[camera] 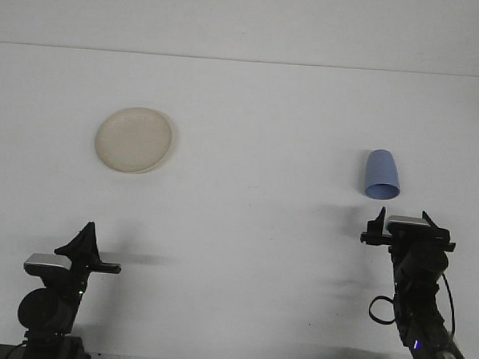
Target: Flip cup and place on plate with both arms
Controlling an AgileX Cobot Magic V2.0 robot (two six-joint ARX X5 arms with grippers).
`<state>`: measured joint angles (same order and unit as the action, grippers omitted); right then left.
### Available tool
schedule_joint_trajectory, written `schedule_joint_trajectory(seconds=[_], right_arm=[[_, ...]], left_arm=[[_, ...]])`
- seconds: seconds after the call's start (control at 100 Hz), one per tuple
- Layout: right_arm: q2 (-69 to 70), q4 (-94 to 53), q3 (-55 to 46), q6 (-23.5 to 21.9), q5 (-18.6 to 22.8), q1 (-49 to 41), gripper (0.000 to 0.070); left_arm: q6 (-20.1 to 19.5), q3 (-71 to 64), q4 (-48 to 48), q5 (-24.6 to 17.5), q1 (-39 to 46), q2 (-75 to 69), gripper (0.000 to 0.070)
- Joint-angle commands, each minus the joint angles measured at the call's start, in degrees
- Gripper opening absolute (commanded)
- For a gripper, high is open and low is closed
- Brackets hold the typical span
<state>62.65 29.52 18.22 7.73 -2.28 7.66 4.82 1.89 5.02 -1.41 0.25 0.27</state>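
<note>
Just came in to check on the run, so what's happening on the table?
The right gripper, open, is reaching toward the blue cup, which lies on its side on the white table; nothing is grasped yet. The left gripper sits parked near the front edge. The cream plate waits at the far left with nothing on it.

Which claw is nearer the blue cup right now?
Right. The right claw sits just below the blue cup in the front view, fingers spread. The left claw is far off on the other side of the table, below the plate.
</note>
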Motion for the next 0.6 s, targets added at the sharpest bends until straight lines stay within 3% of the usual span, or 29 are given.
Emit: schedule_joint_trajectory(seconds=[0.0,0.37,0.59], right_arm=[[3.5,2.4,0.7,1.4,0.9,0.9,0.0580],[19.8,9.3,9.1,3.1,7.0,4.4,0.0579],[28.3,11.2,15.3,3.3,8.4,5.3,0.0579]], left_arm=[[-0.9,-1.1,0.7,0.2,0.1,-0.1,0.0013],[-0.9,-1.1,0.7,0.2,0.1,-0.1,0.0013],[-0.9,-1.1,0.7,0.2,0.1,-0.1,0.0013]])
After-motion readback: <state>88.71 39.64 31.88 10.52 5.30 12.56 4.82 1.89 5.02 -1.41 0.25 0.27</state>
